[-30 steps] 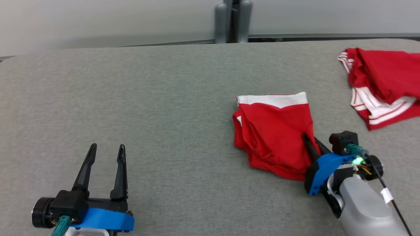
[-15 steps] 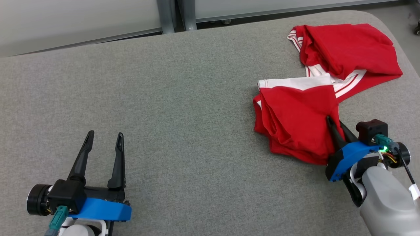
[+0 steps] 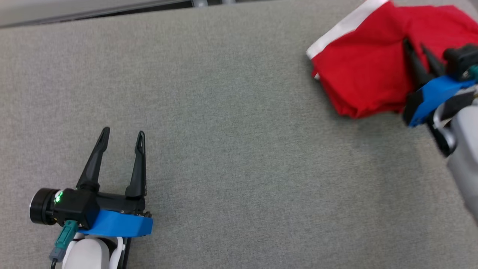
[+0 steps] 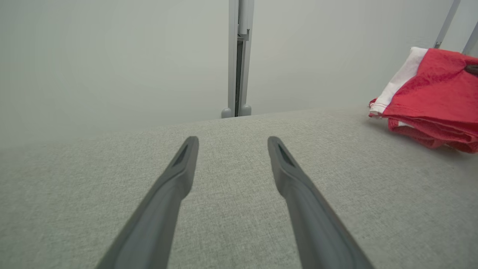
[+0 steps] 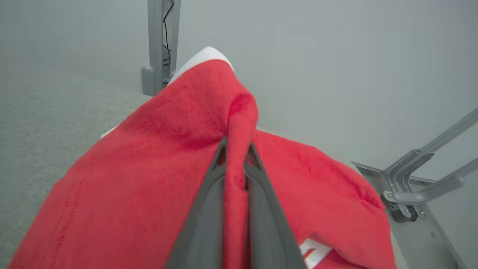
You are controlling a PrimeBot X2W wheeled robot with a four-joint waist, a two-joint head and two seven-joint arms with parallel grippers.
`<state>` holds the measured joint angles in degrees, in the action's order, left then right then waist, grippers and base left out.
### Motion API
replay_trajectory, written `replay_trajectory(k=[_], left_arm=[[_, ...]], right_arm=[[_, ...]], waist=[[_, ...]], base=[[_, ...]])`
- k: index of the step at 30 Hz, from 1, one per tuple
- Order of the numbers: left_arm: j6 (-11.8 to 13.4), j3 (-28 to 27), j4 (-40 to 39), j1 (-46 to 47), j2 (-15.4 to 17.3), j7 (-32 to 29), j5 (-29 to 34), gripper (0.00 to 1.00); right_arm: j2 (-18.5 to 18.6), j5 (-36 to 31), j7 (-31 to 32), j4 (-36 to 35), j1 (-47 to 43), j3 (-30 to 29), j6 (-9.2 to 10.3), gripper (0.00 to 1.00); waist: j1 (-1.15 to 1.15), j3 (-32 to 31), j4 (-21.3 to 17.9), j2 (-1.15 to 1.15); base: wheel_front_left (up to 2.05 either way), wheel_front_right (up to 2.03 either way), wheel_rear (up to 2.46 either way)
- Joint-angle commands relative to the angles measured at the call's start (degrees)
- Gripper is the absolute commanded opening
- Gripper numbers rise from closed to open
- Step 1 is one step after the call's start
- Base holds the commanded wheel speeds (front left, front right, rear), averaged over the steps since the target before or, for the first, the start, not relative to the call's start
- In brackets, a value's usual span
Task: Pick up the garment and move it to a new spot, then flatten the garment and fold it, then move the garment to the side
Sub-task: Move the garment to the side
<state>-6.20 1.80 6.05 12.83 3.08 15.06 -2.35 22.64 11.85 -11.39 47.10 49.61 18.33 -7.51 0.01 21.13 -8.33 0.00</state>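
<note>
- Head view: nearest, the left gripper [image 3: 123,131] is over the grey felt tabletop [image 3: 239,157], its fingers spread wide with nothing between them.
- Farther off, the right gripper [image 3: 414,44] pinches a raised fold of the red garment [image 3: 358,74] between nearly closed fingers.
- The cloth drapes to both sides of those fingers, and its white band [image 3: 336,30] lies beyond their tips.

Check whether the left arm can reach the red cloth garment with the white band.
Probably, with a long sideways reach: only bare grey fabric tabletop lies between the open left tool and the red garment, which the right tool pinches.
</note>
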Motion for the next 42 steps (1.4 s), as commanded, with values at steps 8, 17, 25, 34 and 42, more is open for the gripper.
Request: replay_trajectory(k=[8, 17, 25, 34, 42], left_arm=[[-0.45, 0.80, -1.93, 4.75, 0.33, 0.13, 0.93, 1.00], [-0.53, 1.44, -3.44, 7.74, 0.86, 0.13, 1.34, 1.00], [-0.37, 1.45, -4.12, 8.99, 1.03, 0.12, 1.57, 1.00], [0.12, 1.13, -3.09, 7.87, 0.83, 0.13, 0.85, 1.00], [0.64, -0.16, -1.84, 4.36, 0.57, 0.13, -0.11, 1.00]], right_arm=[[13.84, 1.09, 5.71, 0.89, 8.61, -0.03, 0.05, 0.00], [23.48, 1.94, 9.49, 3.47, 12.63, -2.12, 0.05, 0.00], [23.62, 1.22, 8.99, 7.20, 14.34, -5.67, 0.05, 0.60], [20.82, -3.54, 2.10, 8.13, 13.33, -8.16, 0.05, 1.00], [13.72, -6.04, -2.94, 3.21, 9.47, -9.31, 0.05, 1.00]], waist=[[-0.01, 8.75, 2.93, 0.00], [-0.01, 13.29, 3.89, 0.00], [-0.01, 14.65, 4.46, 0.00], [-0.01, 11.59, 4.51, 0.00], [-0.01, 4.62, 4.53, 0.00]], base=[[0.00, 0.00, 0.00], [0.00, 0.00, 0.00], [0.00, 0.00, 0.00], [0.00, 0.00, 0.00], [0.00, 0.00, 0.00]])
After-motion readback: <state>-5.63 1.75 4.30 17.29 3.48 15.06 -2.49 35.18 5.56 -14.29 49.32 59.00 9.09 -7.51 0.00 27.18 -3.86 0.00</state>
